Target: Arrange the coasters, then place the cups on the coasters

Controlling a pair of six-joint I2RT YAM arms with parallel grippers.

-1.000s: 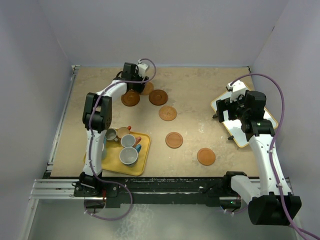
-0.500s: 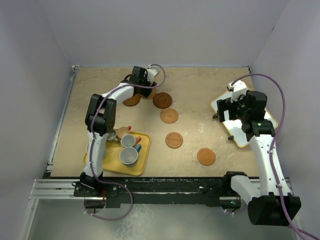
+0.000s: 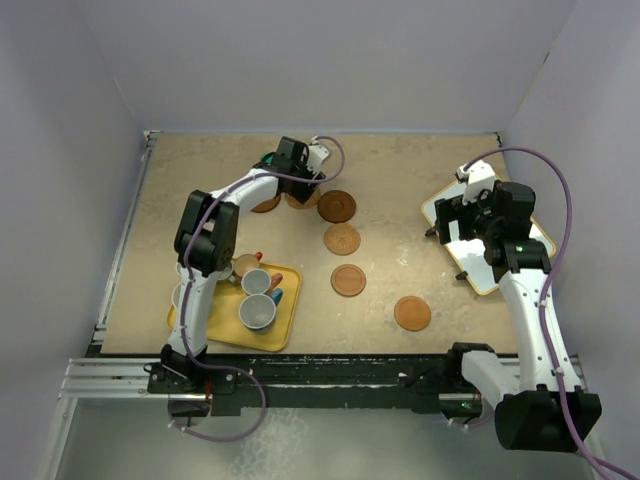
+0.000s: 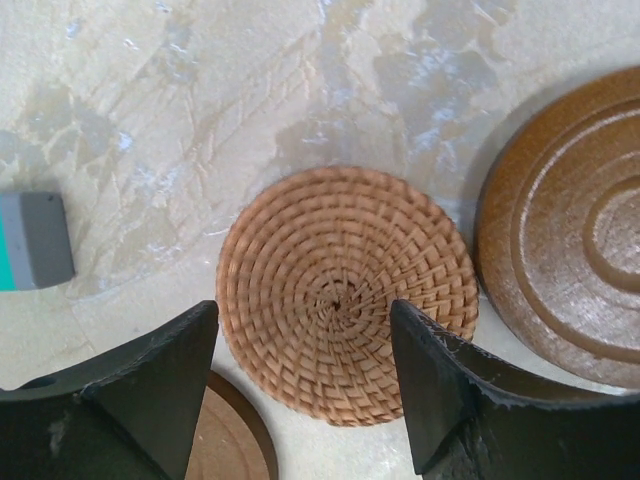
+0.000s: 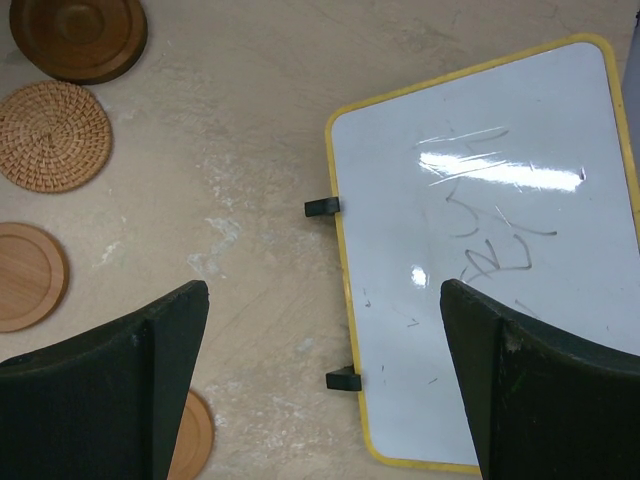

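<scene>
My left gripper (image 3: 300, 182) is open at the back of the table, hovering over a woven coaster (image 4: 345, 295) that lies between its fingers (image 4: 150, 385) with nothing gripped. A dark grooved coaster (image 4: 575, 270) lies just right of it, and a brown one (image 4: 235, 440) shows at the lower left. More coasters trail toward the front: (image 3: 341, 239), (image 3: 348, 279), (image 3: 411, 313). The cups (image 3: 257, 312) stand together on the yellow tray (image 3: 285, 335) at the front left. My right gripper (image 5: 325, 330) is open and empty over the edge of a whiteboard.
A yellow-framed whiteboard (image 3: 480, 275) lies at the right edge under the right arm. A small grey and teal block (image 4: 30, 240) sits left of the woven coaster. Walls enclose the table on three sides.
My left gripper has swept right along the back. The coasters beside it have shifted right and a little nearer. The right arm has not moved.
</scene>
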